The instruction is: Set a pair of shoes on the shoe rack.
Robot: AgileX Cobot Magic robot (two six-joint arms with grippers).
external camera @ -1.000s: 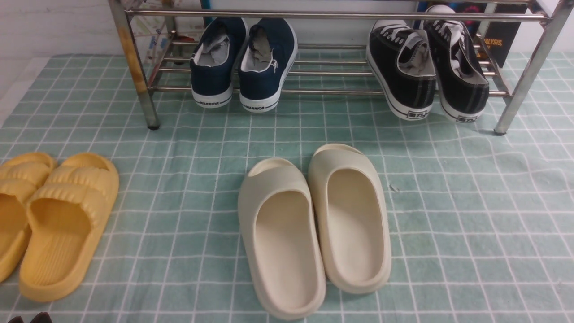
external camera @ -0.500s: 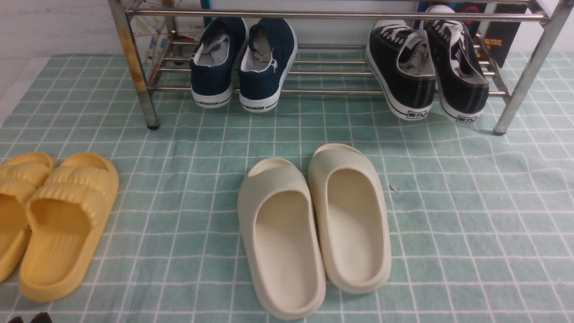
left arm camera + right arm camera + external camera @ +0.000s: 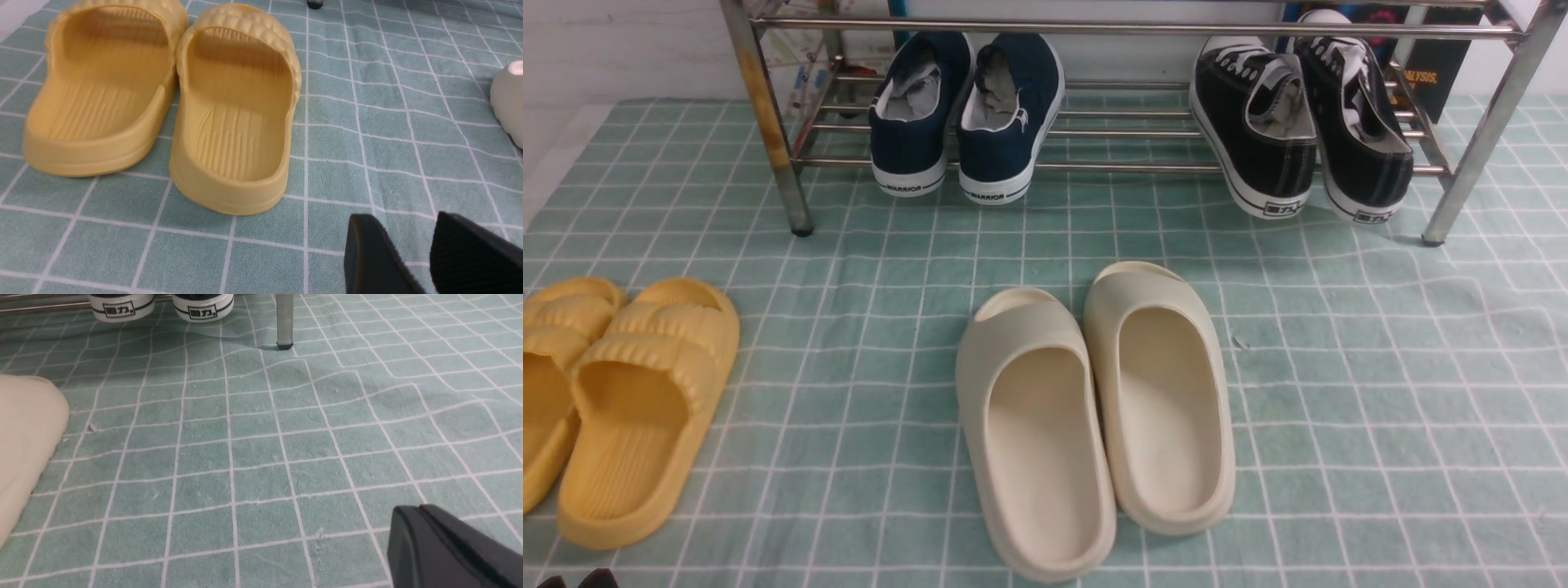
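The two black canvas sneakers (image 3: 1262, 139) (image 3: 1368, 131) stand side by side on the lower bars of the chrome shoe rack (image 3: 1094, 28), at its right end, with their heels towards me. Their white heel labels show in the right wrist view (image 3: 120, 306) next to a rack leg (image 3: 284, 318). My left gripper (image 3: 402, 222) is open and empty, low over the cloth near the yellow slides; its tips peek in at the front view's bottom left (image 3: 574, 581). My right gripper (image 3: 414, 512) is shut and empty over bare cloth, out of the front view.
Navy WARRIOR sneakers (image 3: 964, 106) sit on the rack's left part, by the rust-stained leg (image 3: 760, 106). Cream slides (image 3: 1094, 408) lie in the middle of the green checked cloth (image 3: 1380, 392). Yellow slides (image 3: 613, 392) lie at the left. A dark box (image 3: 1441, 65) stands behind the rack.
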